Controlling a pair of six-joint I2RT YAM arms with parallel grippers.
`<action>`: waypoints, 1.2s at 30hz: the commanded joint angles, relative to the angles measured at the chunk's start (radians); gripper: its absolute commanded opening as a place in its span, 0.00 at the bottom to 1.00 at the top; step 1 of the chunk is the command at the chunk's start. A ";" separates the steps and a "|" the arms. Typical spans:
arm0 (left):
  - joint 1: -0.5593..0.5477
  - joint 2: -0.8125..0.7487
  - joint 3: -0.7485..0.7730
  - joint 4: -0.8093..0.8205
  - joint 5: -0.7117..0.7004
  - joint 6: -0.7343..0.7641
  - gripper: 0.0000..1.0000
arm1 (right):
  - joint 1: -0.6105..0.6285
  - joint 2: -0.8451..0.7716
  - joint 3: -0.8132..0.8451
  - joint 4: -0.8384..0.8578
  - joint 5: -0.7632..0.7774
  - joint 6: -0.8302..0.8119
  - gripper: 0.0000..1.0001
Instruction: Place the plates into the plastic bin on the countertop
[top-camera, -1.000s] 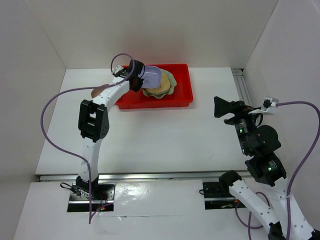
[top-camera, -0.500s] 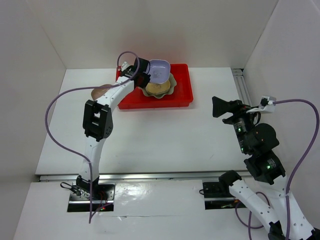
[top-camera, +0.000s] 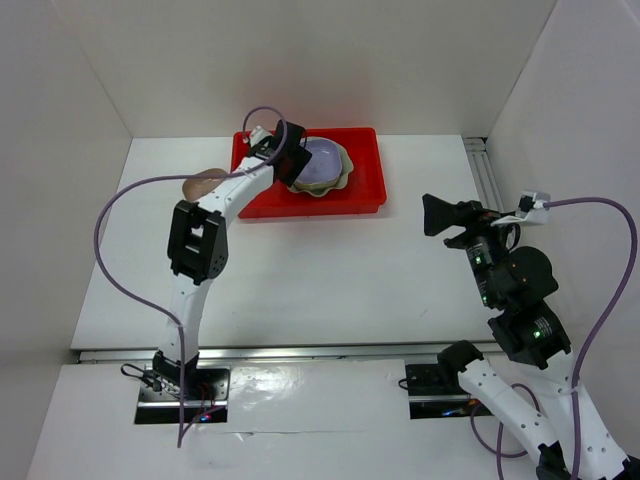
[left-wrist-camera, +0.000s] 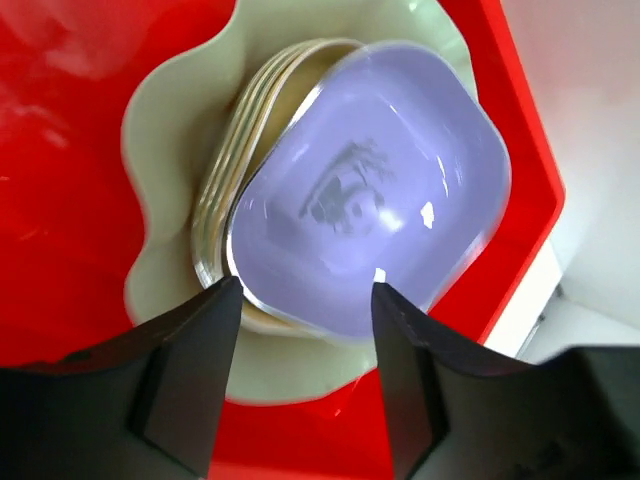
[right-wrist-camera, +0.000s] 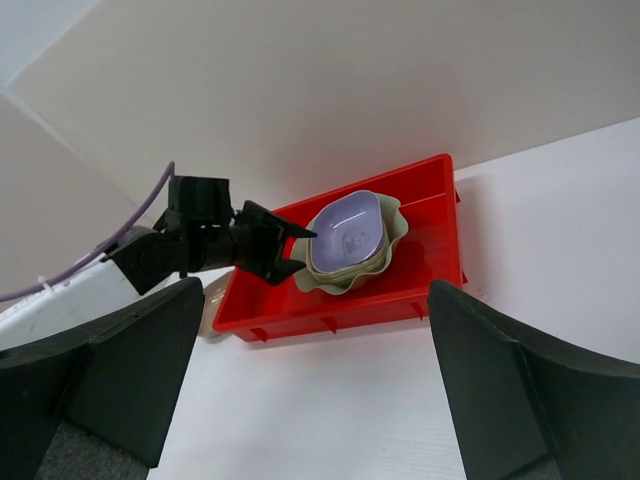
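While one tan-pink plate lies on the desk just left of the plastic bin, left fingers stand apart above the lavender plate, which tops the stack on the scalloped plate inside the bin; right fingers gape wide, empty. Nearly done.

White countertop bears the red plastic bin, a tan plate beside it.

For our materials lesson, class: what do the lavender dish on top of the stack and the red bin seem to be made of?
Lavender dish: glossy, with sharp light spots and a mirrored reflection; glazed ceramic or hard plastic, the look leaves it open. Red bin: probably moulded plastic, uniform bright red with a soft sheen and rounded rim.
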 joint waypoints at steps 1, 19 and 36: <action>-0.025 -0.176 -0.031 0.056 -0.085 0.051 0.69 | -0.003 0.015 0.018 0.009 -0.016 -0.016 1.00; 0.447 -0.652 -0.506 0.183 -0.049 0.407 0.98 | -0.003 0.033 0.018 0.018 -0.128 -0.016 1.00; 0.641 -0.151 -0.393 0.151 0.270 0.628 0.84 | -0.003 0.142 -0.030 0.121 -0.343 -0.071 1.00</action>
